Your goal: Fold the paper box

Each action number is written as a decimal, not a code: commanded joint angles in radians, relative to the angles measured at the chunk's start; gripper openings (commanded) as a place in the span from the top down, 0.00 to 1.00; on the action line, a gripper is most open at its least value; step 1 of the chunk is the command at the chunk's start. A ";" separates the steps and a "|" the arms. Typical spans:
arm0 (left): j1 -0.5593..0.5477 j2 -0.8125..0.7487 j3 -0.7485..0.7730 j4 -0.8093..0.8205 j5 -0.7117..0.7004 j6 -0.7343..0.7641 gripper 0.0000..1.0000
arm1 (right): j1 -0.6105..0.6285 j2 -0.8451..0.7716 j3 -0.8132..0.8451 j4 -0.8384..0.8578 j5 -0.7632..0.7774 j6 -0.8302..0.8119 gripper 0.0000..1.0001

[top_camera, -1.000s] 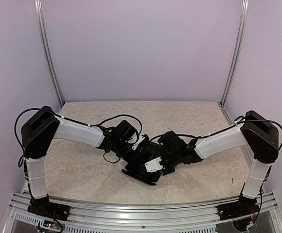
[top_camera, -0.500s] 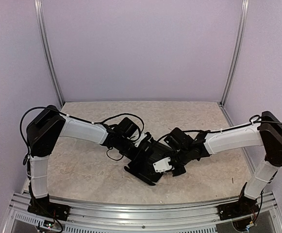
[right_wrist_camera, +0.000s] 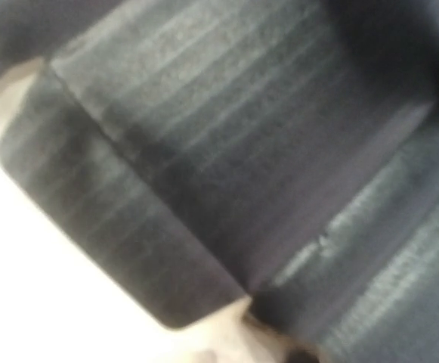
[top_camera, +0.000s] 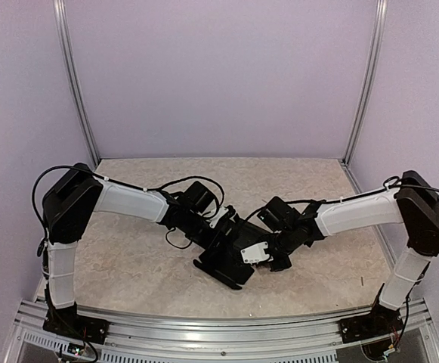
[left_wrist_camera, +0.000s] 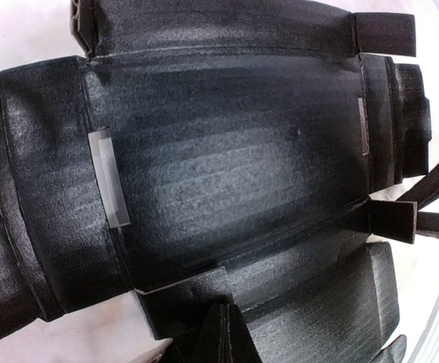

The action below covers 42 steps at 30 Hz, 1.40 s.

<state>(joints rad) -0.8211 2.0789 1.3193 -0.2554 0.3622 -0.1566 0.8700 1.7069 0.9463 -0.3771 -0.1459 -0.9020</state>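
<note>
Between left hand (top_camera: 221, 231) and right hand (top_camera: 264, 257), on counter (top_camera: 128, 257): paper box (top_camera: 223, 268), part-folded, long axis slanting. Both hands equally close against it. The left is shut, not spread. Whether the right is spread or pinching: cannot tell.

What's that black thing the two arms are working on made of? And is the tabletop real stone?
The paper box looks like thin matte black cardboard: fine parallel ribbing runs across it, it bends along sharp creases, and slots and tabs are cut into it. The tabletop is beige with marbled veining; stone or printed laminate, the pictures can't settle which.
</note>
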 commanded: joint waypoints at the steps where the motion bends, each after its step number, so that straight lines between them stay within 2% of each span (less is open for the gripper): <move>1: 0.010 0.047 -0.012 -0.104 -0.024 0.005 1.00 | -0.008 0.060 0.046 -0.002 -0.027 0.001 1.00; 6: 0.011 0.055 -0.004 -0.109 -0.013 0.008 1.00 | -0.011 0.107 0.101 -0.031 -0.034 -0.009 1.00; 16: 0.019 0.055 0.007 -0.120 0.000 0.017 1.00 | -0.033 0.083 0.145 -0.072 -0.032 -0.040 1.00; 33: 0.021 0.067 0.025 -0.131 0.018 0.019 1.00 | -0.033 0.201 0.115 -0.021 -0.048 -0.039 1.00; 42: 0.072 0.000 0.028 -0.104 0.132 -0.026 0.98 | -0.033 0.253 0.081 -0.023 0.006 -0.079 1.00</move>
<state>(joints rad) -0.7795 2.0926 1.3533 -0.3195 0.4343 -0.1570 0.8398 1.8492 1.0805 -0.3767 -0.1970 -0.9558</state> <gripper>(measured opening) 0.017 0.005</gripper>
